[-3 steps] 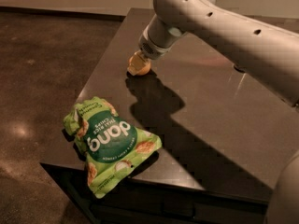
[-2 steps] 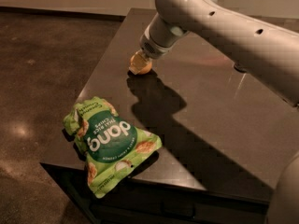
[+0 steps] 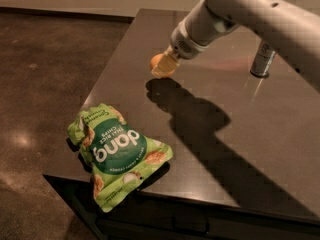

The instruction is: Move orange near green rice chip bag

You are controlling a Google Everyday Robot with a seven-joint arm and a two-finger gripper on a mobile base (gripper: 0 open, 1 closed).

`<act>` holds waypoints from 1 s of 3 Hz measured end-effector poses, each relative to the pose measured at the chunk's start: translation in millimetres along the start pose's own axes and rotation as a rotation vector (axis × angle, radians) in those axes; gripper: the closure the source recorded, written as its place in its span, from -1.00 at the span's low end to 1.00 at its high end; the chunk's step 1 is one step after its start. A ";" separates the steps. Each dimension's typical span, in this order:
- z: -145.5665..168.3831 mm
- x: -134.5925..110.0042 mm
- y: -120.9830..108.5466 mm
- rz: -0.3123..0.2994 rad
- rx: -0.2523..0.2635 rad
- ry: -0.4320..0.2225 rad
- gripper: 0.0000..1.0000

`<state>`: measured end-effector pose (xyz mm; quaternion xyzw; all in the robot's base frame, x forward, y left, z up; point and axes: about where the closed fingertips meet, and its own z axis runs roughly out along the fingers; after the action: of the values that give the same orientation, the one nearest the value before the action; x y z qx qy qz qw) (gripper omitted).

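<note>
Nearest the camera, the green rice chip bag (image 3: 120, 151) lies flat on the front left corner of a dark, glossy table (image 3: 280, 134). It is a crinkled light-green pouch with a dark green circle and white "dang" lettering that reads upside down from this view. Its lower end juts slightly past the table's front edge.

Behind the bag, the wide dark shadow (image 3: 195, 119) of my arm runs slantwise across the tabletop.

Farther back, near the table's left edge, is my gripper (image 3: 164, 68), pointing down and to the left. Its pale fingertips are pinched on the orange (image 3: 157, 61), a small round fruit that shows on the gripper's left side. The orange seems to hang just above the tabletop with a patch of shadow under it, though I cannot be sure of the gap from this angle. The orange is well apart from the bag, with bare tabletop between them.

My light grey arm (image 3: 260, 9) stretches from the gripper up to the top right corner.

Beyond it, a slim silver can (image 3: 262, 59) stands upright toward the table's far right, partly hidden by my arm. Brown floor (image 3: 45, 84) lies left of the table
</note>
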<state>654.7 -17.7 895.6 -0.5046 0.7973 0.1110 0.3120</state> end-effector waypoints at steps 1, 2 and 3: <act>-32.0 16.8 21.8 -0.085 -0.103 -0.053 1.00; -52.9 32.6 47.1 -0.205 -0.190 -0.081 1.00; -64.8 42.6 72.7 -0.349 -0.258 -0.106 1.00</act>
<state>553.5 -47.1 910.2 -0.6644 0.6595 0.1827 0.3005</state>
